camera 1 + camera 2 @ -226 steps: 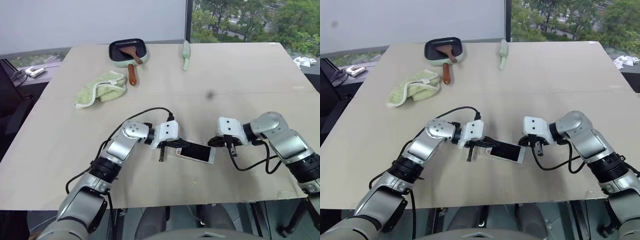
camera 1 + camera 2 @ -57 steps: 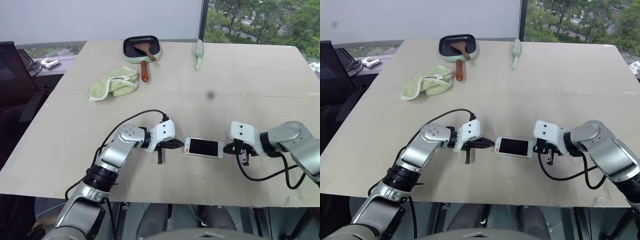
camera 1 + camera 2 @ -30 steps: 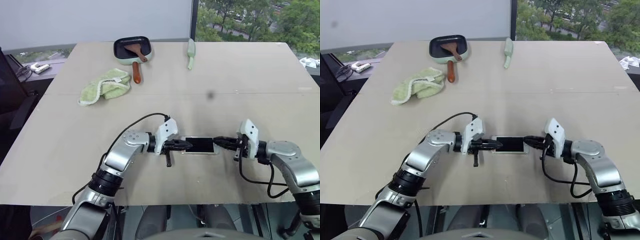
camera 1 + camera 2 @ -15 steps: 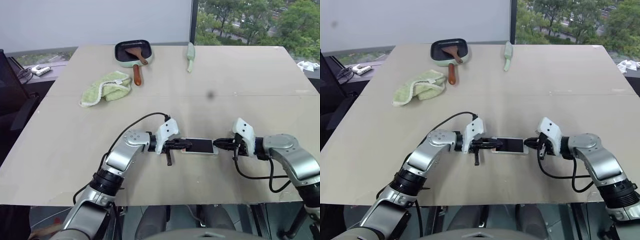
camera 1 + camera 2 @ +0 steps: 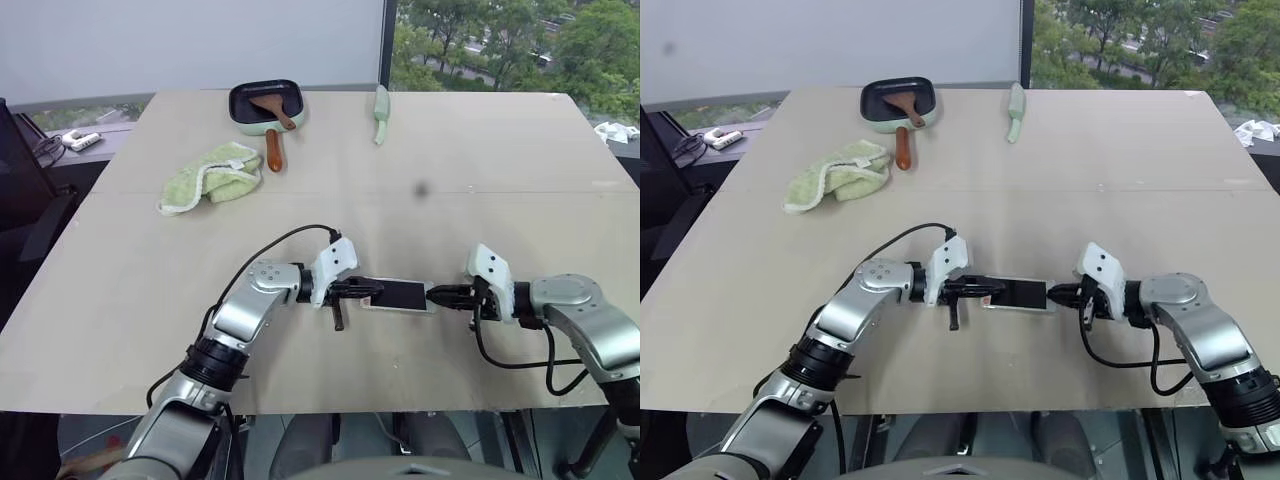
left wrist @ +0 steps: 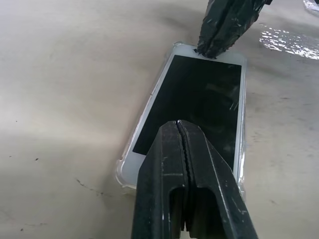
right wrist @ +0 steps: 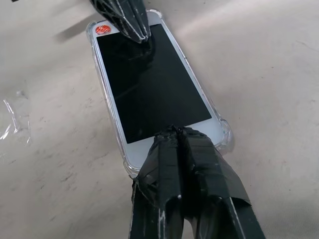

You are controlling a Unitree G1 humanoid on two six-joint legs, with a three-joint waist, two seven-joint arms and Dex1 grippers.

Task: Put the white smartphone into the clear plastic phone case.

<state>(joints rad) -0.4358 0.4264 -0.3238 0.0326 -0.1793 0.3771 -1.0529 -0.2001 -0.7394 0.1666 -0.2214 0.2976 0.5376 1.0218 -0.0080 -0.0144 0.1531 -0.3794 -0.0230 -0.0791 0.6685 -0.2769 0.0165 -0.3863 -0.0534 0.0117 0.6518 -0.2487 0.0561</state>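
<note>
Left gripper (image 5: 368,291) pinched fully closed, holding nothing; its tip sits over one short end of the white smartphone (image 5: 398,294). Right gripper (image 5: 437,295) likewise closed tight and empty, its tip at the opposite short end. The phone lies flat, screen up, between the two tips, seated inside the clear plastic phone case (image 7: 225,133), whose rounded corners show around the white edges. Both rest on the beige surface (image 5: 480,180). Well beyond the grippers: a green cloth (image 5: 210,176) and a small pan (image 5: 264,102).
</note>
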